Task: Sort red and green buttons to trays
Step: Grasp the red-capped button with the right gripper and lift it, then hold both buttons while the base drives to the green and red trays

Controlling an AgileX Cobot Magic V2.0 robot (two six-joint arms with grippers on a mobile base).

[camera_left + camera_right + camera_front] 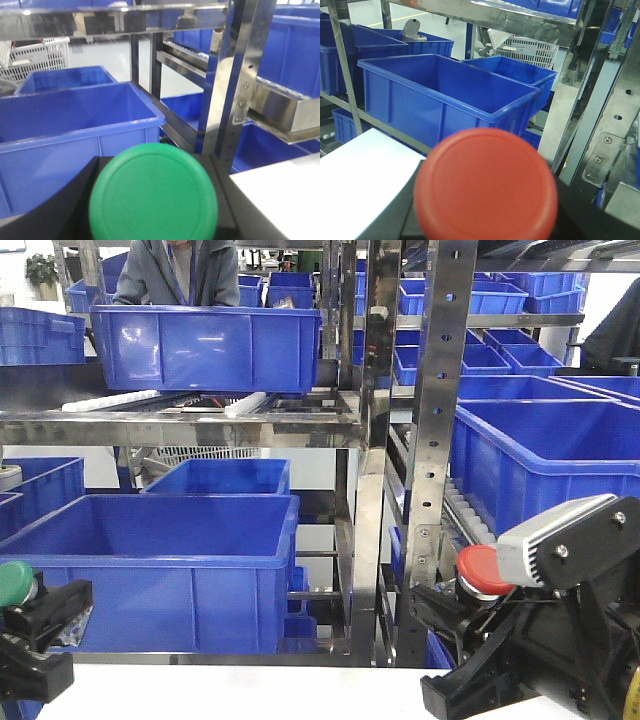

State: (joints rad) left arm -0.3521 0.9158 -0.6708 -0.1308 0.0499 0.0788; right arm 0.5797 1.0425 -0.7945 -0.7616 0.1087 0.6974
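The green button (14, 582) is held up at the lower left of the front view, with my left gripper (32, 612) shut on its dark body. Its round green cap (153, 192) fills the bottom of the left wrist view, between dark fingers (60, 212). The red button (483, 570) is raised at the lower right, and my right gripper (478, 602) is shut on it. Its red cap (486, 185) faces the right wrist camera and hides the jaws. The trays are out of view.
A steel rack upright (372, 440) stands straight ahead between the two arms. Deep blue crates (150, 570) sit on the lower shelf, with another (205, 345) above and more (540, 460) at the right. A white tabletop edge (230, 692) lies below. A person (175, 270) stands behind the rack.
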